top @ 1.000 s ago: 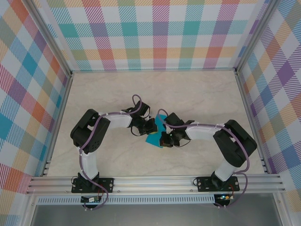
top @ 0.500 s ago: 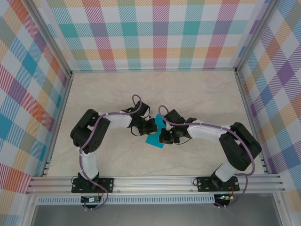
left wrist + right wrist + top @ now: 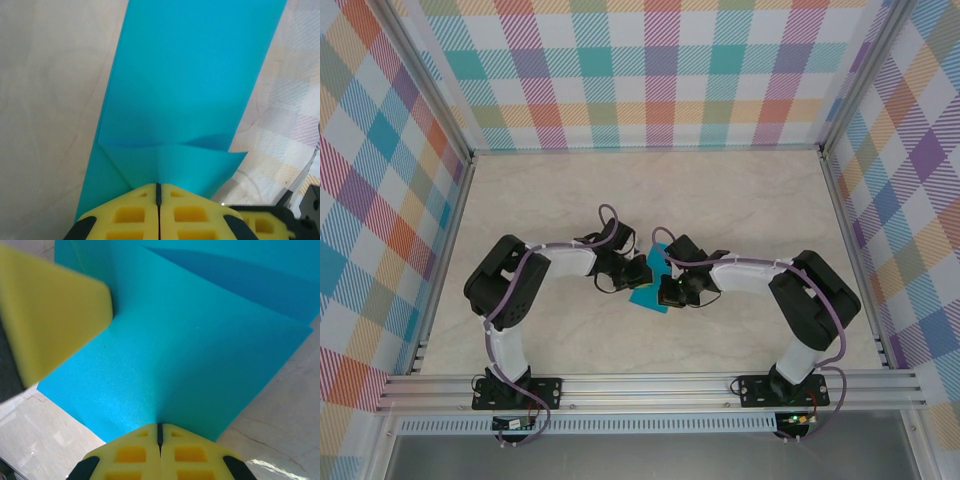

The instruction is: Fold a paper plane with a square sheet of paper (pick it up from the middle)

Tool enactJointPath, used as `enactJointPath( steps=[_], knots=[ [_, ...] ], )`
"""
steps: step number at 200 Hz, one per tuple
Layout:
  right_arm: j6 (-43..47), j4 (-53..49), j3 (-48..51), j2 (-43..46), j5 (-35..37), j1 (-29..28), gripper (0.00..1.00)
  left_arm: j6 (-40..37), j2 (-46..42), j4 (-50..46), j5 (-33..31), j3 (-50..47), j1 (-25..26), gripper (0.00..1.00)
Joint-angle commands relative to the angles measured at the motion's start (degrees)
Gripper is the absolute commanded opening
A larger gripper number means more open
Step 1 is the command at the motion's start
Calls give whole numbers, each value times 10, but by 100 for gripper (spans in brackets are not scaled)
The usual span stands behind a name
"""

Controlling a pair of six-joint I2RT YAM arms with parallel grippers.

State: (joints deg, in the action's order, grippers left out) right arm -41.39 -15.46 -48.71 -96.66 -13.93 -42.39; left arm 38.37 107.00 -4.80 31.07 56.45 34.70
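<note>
The teal-blue sheet of paper [image 3: 647, 296] lies between my two grippers at the middle of the table, folded into a long strip. In the left wrist view the paper [image 3: 190, 75] stretches away from the jaws, with one loose flap folded just ahead of them. My left gripper [image 3: 158, 189] is shut on that flapped end. My right gripper [image 3: 160, 432] is shut on another edge of the paper [image 3: 200, 355]. From above, the left gripper [image 3: 637, 272] and right gripper [image 3: 666, 290] sit close together, the paper between them.
A yellow pad of the left gripper's fingers [image 3: 50, 315] shows at the upper left of the right wrist view, pressed against the paper. The beige tabletop [image 3: 740, 200] stretches out beyond the arms, fenced by checked walls [image 3: 650, 70]. An aluminium rail [image 3: 640, 385] runs along the near edge.
The right gripper has shifted slightly left and away from the rail, closer to the left gripper, carrying the paper with it. The left arm has barely moved. Both grips have held.
</note>
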Motion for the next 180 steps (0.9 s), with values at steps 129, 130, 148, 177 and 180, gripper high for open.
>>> enactJointPath(
  steps=[129,130,148,177,180],
  knots=[
    [0,-28,5,-19,16,-1,0,9,-38,61,14,-43,32,6],
    [0,-27,5,-19,16,-1,0,9,-37,60,15,-43,31,6],
    [1,-27,5,-21,15,-2,0,8,-30,63,24,-43,37,6],
    [0,-29,4,-22,15,-1,0,10,-25,75,31,-54,42,6],
    [0,-29,5,-22,16,-1,0,10,-24,76,32,-55,42,6]
  ],
)
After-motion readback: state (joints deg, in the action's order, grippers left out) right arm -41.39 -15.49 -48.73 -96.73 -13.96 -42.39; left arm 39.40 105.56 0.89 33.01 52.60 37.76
